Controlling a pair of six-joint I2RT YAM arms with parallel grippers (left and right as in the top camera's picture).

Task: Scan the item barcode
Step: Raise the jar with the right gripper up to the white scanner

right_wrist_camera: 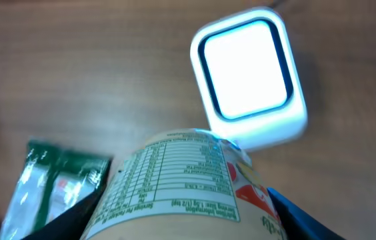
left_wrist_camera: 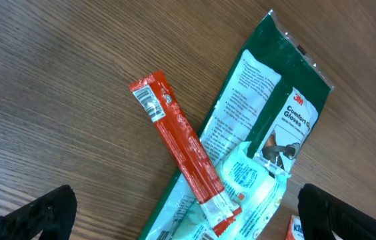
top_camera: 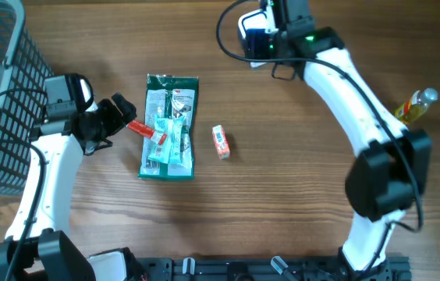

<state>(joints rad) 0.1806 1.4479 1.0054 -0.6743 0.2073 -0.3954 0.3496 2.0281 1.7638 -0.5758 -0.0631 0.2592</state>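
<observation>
Overhead: green glove pack [top_camera: 170, 125] lies flat on the wood table [top_camera: 282, 195] and serves as reference. Red sachet [top_camera: 147, 129] lies across the pack's left edge, partly on it. Small red-white packet [top_camera: 220, 142] sits just right of the pack, not touching. Wire basket [top_camera: 5, 94] is well left of the pack, and a yellow bottle [top_camera: 415, 105] is far right. Lit scanner [top_camera: 253, 37] is up and right of the pack, well apart. Left gripper [top_camera: 117, 117] hangs just left of the pack next to the sachet's end, with the fingers spread and nothing between them. Right arm [top_camera: 337, 78] reaches over to the scanner; its tip and load can't be made out from above. Left wrist: left gripper [left_wrist_camera: 187, 223] is wide open and empty, with one fingertip [left_wrist_camera: 38, 215] at each bottom corner. The sachet [left_wrist_camera: 181, 153] runs diagonally, barcode end on bare table, other end on the pack [left_wrist_camera: 268, 120]. A corner of the small packet [left_wrist_camera: 296, 231] shows just off the pack's edge. Right wrist: right gripper [right_wrist_camera: 188, 223] is partly closed on a labelled container [right_wrist_camera: 175, 187], fingers [right_wrist_camera: 75, 220] pressed on both sides, nutrition panel facing the camera. The container is held in the air to the right of the pack [right_wrist_camera: 55, 180], just under the glowing scanner [right_wrist_camera: 248, 77] window, its rim close to the scanner's lower edge; contact can't be told.
</observation>
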